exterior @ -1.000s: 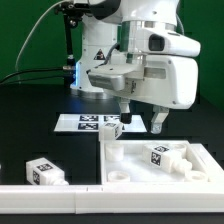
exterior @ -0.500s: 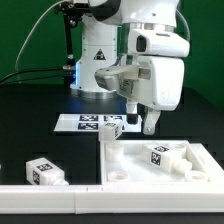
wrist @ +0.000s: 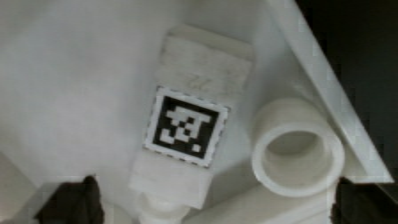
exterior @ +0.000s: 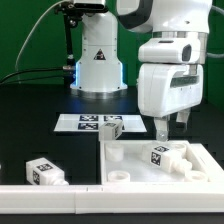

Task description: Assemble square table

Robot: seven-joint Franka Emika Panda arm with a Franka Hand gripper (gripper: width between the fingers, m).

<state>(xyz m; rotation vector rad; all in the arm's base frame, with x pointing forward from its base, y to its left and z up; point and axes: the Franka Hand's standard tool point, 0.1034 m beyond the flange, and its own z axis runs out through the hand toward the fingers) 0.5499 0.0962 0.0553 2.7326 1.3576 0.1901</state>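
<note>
Gripper (exterior: 170, 128) has swung from near the marker board (exterior: 85, 122) toward the exterior view's right and squared up.

Exterior view: arm points straight down, jaws spread wide, nothing held. It hangs just above the leg (exterior: 160, 153) lying on the square table slab (exterior: 135, 160), not touching it.

Wrist view: the leg lies flat under the camera, tag up, with a round corner hole (wrist: 299, 160) just beside one end. Looks like a mostly sideways move. The jaws cross its short side.
</note>
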